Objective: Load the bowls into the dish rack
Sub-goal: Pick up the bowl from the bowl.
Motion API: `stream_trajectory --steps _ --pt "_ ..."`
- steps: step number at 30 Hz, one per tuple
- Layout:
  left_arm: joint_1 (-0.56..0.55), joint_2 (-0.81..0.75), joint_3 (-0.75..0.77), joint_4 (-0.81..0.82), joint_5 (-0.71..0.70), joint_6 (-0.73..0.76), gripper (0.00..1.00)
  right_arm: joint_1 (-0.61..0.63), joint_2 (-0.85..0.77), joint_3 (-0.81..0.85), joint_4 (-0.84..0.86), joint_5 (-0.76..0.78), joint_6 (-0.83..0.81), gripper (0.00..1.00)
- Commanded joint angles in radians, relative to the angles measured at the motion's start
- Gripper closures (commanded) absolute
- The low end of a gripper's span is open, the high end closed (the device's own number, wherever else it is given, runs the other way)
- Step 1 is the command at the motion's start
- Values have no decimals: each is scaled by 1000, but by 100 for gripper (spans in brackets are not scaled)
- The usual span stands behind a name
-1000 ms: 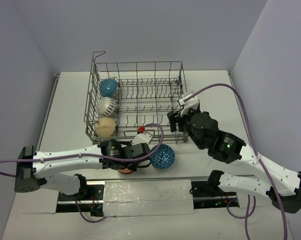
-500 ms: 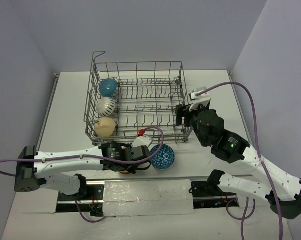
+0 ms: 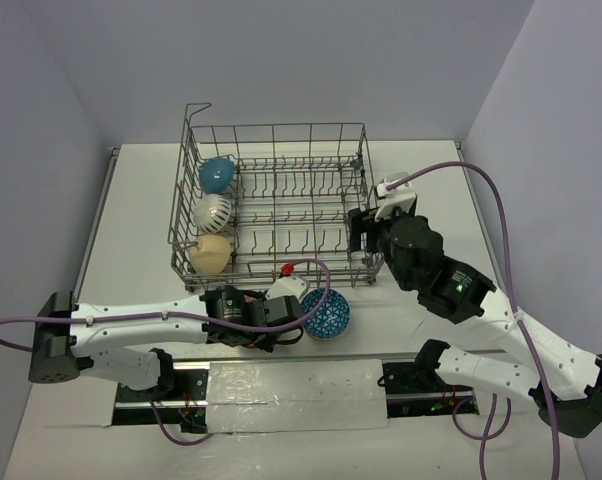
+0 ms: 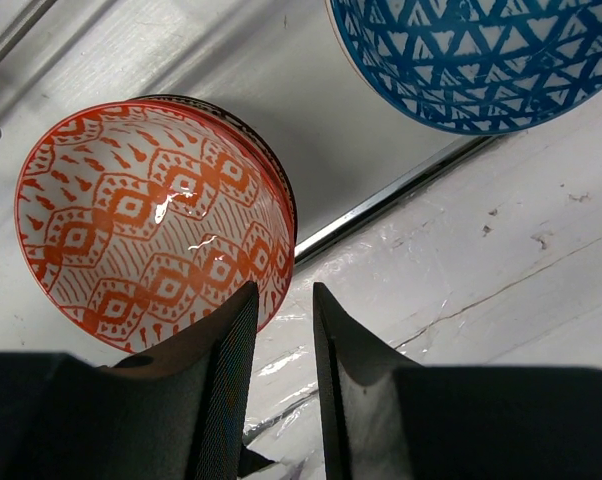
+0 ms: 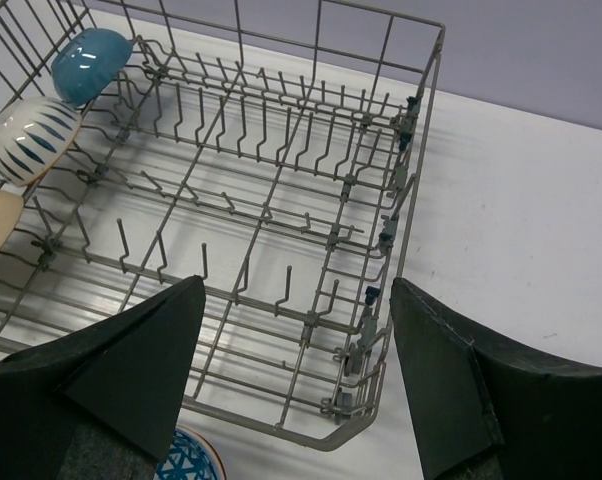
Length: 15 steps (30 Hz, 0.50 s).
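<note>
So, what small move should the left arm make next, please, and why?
Probably lower the left gripper slightly to bring its open jaws either side of the rim: they are still above the orange bowl's rim, not yet around it, and the dish rack has free tines.

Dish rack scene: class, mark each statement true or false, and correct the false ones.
1. The rack holds a teal bowl, a striped bowl and a cream bowl. True.
2. The blue patterned bowl stands in the rack. False: it is on the table, in front of the rack.
3. The right end effector grips a bowl. False: it is open and empty.
4. The left end effector is still above the rim of the orange bowl. True.
</note>
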Motion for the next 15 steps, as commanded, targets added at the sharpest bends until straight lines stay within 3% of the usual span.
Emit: stream_trajectory --steps 1,15 --pt "-18 22 7 21 12 4 66 -8 1 9 29 -2 16 18" --pt "-20 55 -5 9 -1 -2 66 -11 4 11 28 -19 15 18"
